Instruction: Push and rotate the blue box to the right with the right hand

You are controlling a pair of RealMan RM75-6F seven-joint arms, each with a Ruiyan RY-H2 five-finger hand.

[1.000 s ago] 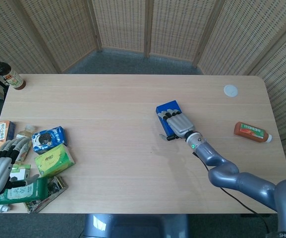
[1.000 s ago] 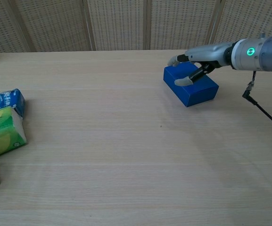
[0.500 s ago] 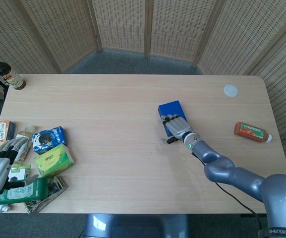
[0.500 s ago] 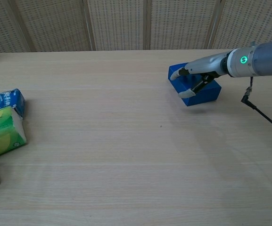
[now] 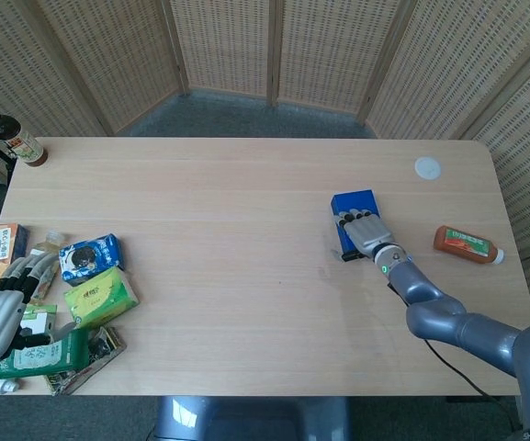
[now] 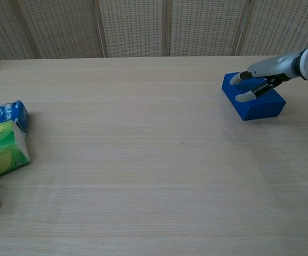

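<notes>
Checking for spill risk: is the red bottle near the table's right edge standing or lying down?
Lying down. The red bottle rests on its side on the table, white cap toward the right edge.

I see bright, even light from overhead, no glare on the table. Soft faint shadows just beside the blue box, toward its left edge. Both views sharp; head view bends slightly at corners. No motion blur.

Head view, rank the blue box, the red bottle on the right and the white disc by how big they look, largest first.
1. blue box, partly covered by the right hand
2. red bottle, close in apparent size to the box, so this order is unsure
3. white disc, clearly smallest
</notes>
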